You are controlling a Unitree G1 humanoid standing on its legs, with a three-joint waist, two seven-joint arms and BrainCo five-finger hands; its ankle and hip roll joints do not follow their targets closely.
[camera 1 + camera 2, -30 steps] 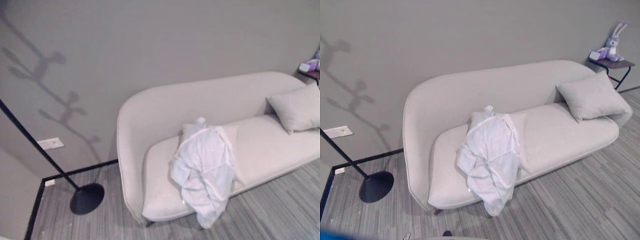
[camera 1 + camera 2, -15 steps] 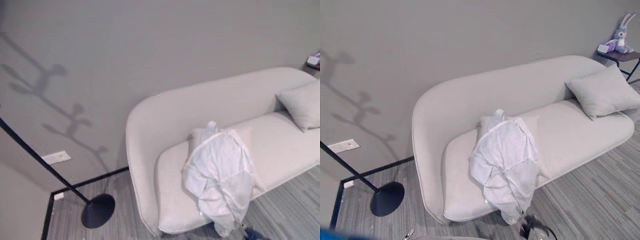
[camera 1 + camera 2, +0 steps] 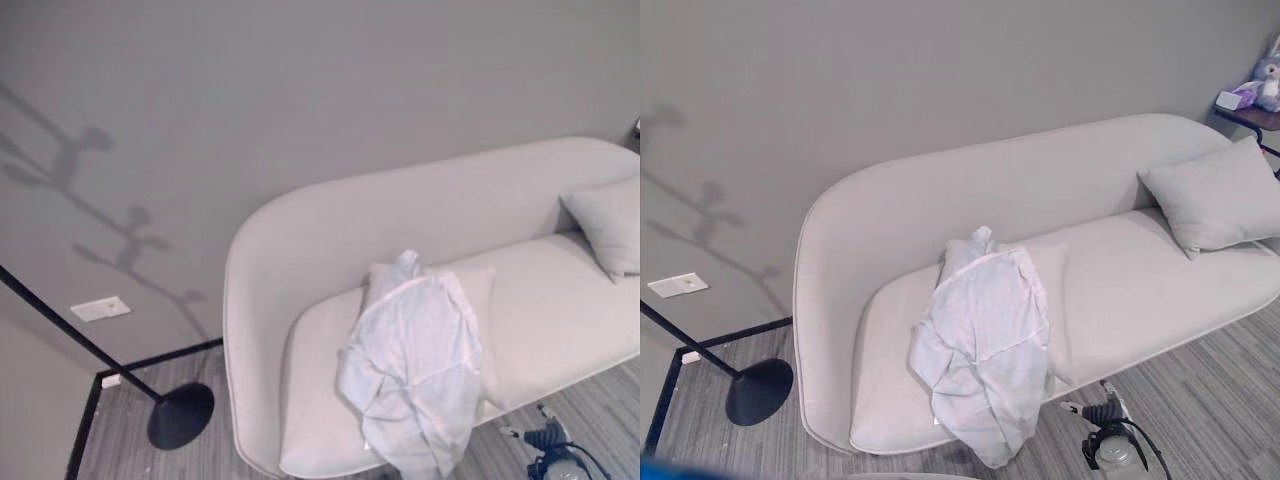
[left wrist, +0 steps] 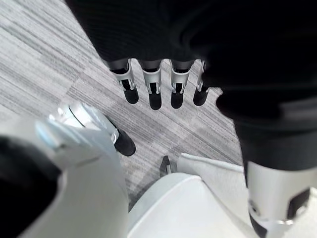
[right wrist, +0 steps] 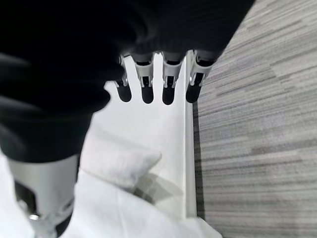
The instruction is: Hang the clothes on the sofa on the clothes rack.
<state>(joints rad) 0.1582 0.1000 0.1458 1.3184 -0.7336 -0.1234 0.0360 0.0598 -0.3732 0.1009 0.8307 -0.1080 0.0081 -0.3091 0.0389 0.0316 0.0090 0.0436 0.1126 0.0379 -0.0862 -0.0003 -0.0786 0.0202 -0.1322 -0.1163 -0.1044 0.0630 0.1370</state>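
Here, sofa: pale beige, with a rounded back and one long seat cushion, standing against the grey wall on striped grey flooring.
Garment: a white, thin, crumpled piece of clothing, draped over the sofa seat toward the sofa's left end; its upper part bunches against a small cushion at the sofa back, its folds run down the seat, and its lower edge hangs past the sofa's front edge toward the floor.
Cushion under garment: same beige as the sofa, leaning on the sofa back, mostly covered by the garment.
Pillow: beige, square, propped at the sofa's right end, well apart from the garment.
Clothes rack: a black round base on the floor off the sofa's left end, with a thin black pole slanting up from it.
Right hand: fingers straight and spread in a row, holding nothing, above the sofa's front edge near the garment's white cloth.
Left hand: fingers straight and relaxed, empty, over the floor just off the sofa's edge.
Side table: beyond the sofa's right end, with a plush toy on it.
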